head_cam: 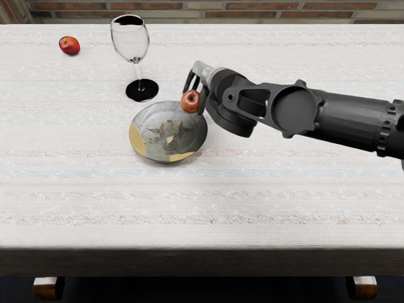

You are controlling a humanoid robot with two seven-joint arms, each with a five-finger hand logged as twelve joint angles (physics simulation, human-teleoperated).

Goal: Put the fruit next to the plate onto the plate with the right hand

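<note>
A small red apple (190, 101) is held in my right hand (194, 93), whose dark fingers curl around it. The hand hangs over the far right rim of the plate (141, 140), a grey dish with a yellow edge and a dark pattern inside. The apple is lifted just above the rim and does not lie in the dish. My right arm reaches in from the picture's right edge. A second red apple (69, 45) lies far off at the back left of the table. The left arm does not show.
A tall empty wine glass (132, 50) stands right behind the plate, its dark foot (141, 90) close to the plate's far rim and just left of my hand. A brick wall runs along the table's far edge.
</note>
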